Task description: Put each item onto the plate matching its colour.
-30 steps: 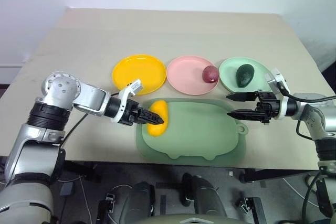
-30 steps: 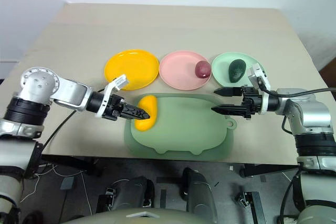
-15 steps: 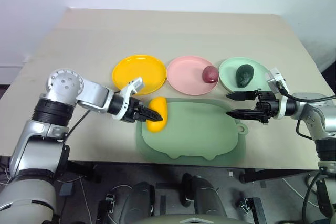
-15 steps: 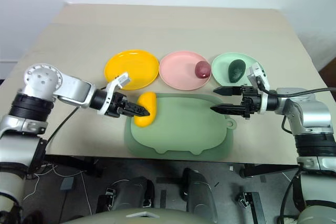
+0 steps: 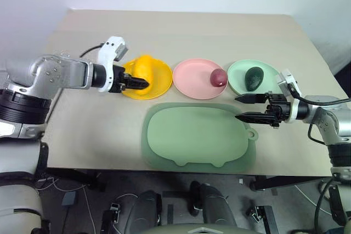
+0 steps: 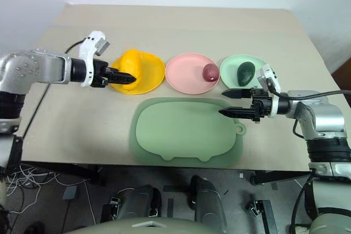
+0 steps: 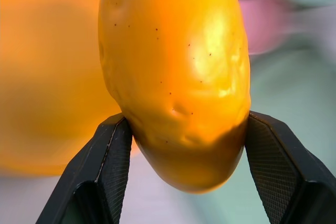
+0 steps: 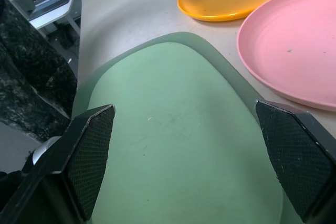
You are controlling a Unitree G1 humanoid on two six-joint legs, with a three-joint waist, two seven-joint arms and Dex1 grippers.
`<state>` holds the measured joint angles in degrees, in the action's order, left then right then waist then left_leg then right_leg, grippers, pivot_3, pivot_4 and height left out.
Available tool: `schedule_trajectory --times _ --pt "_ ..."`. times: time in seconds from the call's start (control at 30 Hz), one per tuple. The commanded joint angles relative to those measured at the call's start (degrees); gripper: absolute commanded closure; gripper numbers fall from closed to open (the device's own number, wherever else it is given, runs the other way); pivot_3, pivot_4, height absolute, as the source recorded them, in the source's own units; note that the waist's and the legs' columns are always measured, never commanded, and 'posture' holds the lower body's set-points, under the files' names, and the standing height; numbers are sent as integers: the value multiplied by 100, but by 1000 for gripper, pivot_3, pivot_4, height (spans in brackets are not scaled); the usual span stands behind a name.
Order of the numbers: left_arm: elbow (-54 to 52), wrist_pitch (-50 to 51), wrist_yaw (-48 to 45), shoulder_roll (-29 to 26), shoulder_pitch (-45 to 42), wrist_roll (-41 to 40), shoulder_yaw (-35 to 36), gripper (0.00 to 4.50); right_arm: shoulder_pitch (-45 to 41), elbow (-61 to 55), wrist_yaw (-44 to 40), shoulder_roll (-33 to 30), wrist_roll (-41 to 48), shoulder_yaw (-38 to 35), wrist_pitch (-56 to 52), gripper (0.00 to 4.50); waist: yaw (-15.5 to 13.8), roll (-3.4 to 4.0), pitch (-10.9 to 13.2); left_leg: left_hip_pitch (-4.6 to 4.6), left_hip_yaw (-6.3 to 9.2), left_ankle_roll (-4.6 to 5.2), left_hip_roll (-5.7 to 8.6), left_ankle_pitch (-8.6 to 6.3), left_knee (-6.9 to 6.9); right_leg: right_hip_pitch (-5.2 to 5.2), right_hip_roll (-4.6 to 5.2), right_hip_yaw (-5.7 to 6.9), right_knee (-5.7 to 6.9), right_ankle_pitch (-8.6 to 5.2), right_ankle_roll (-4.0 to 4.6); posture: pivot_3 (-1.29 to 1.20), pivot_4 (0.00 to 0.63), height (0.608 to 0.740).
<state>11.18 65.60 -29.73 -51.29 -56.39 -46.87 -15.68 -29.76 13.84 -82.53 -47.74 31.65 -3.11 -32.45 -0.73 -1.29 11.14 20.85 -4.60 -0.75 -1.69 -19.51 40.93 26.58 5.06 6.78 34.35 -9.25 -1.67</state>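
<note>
Oblong yellow mango pinched in left gripper over round yellow plate, table's ten o'clock; next, release; right gripper spread, idle

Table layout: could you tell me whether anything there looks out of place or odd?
Nothing stands out. The purple-red fruit sits on the pink plate, the avocado on the green plate, and the left gripper holds the mango over the yellow plate.

A sage-green pig-shaped mat lay flat on the beige tabletop, near its front edge. A pale wall stood behind.
</note>
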Motion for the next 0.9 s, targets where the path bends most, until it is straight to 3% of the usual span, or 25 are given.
schedule_trajectory --times 0.03,0.2,0.33,0.7,0.87,0.9 --pt "359 -801 -313 86 179 903 6 1632 -188 -6 -28 6 20 -41 -50 0 -10 0 0 4 2 0 0 0 2 0 0 1 -1 0 0 0 150 740" --pt "1168 -1912 -182 536 391 1928 270 1632 -231 -13 -67 8 11 -28 -74 0 -15 -2 1 11 5 3 0 -2 7 1 1 5 -3 1 -2 0 150 740" --pt "1751 -2431 -228 914 285 2213 682 1632 -223 -10 -96 -8 13 -27 -125 0 -5 -2 1 17 4 4 -1 -2 7 6 1 6 -3 3 -4 0 150 740" --pt "2324 -2375 -746 1386 -227 2573 1151 1632 -120 -144 -39 11 49 -86 -176 0 -5 -2 0 26 6 8 -1 -4 10 8 3 11 -4 7 -9 0 150 740" --pt "2260 -2175 -849 1575 -195 2599 1283 44 -113 -154 -29 21 49 -85 -167 0 -2 -2 1 28 6 9 -1 -4 10 9 3 11 -3 8 -10 0 150 740" --pt "2255 -2108 -864 1599 -187 2584 1322 14 -107 -161 -23 24 54 -92 -168 0 -1 -2 1 29 6 9 -2 -4 10 10 2 11 -3 9 -10 0 150 740"
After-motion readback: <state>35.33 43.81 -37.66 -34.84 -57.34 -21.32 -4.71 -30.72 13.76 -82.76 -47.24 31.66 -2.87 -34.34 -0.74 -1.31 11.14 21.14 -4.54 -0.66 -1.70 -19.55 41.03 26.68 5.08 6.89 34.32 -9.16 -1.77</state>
